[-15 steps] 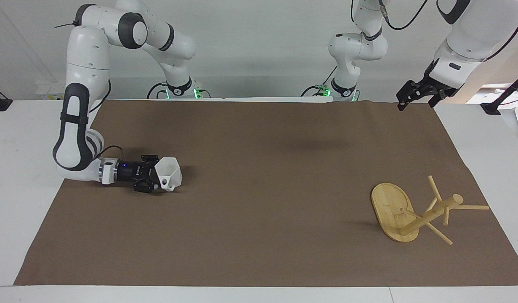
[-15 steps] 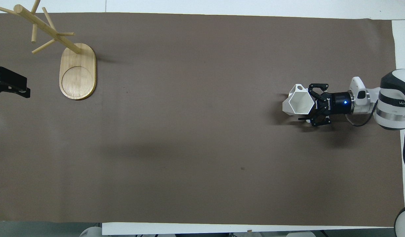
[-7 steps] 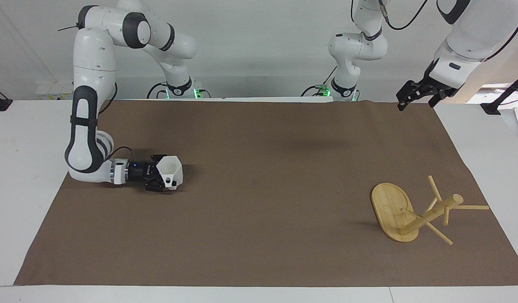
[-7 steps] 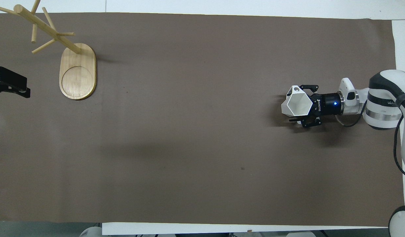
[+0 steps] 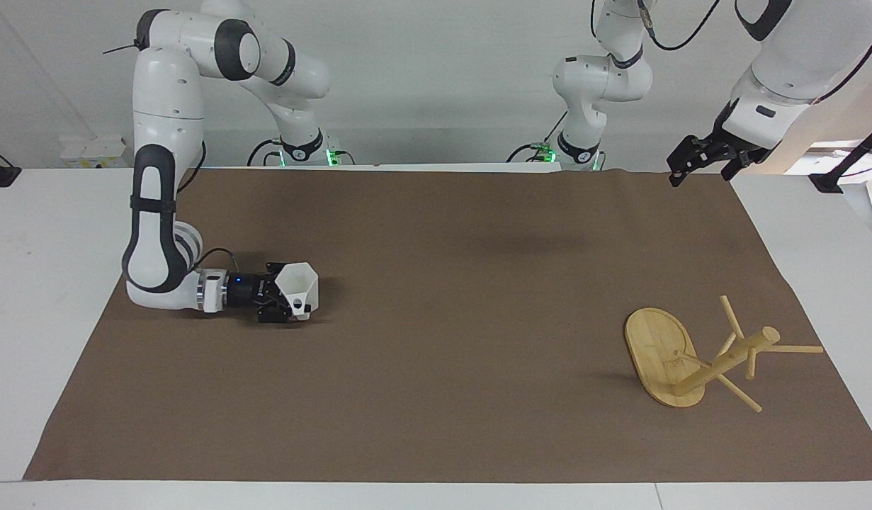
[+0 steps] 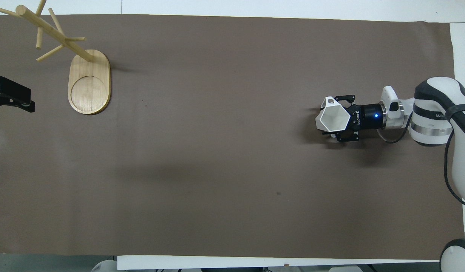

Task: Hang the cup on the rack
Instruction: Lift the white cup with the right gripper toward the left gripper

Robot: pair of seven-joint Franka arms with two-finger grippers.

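Overhead view: right gripper (image 6: pixel 340 121) grips the cup (image 6: pixel 331 119) low over the brown mat (image 6: pixel 224 151), well apart from the rack (image 6: pixel 88 81); left gripper (image 5: pixel 698 166), fingers parted, waits near the rack; carrying and hanging remain

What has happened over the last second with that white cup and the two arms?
The right end effector closed on the cup and is carrying it toward the left arm's end of the table, where the rack stands. The rack and the waiting left end effector stayed put.
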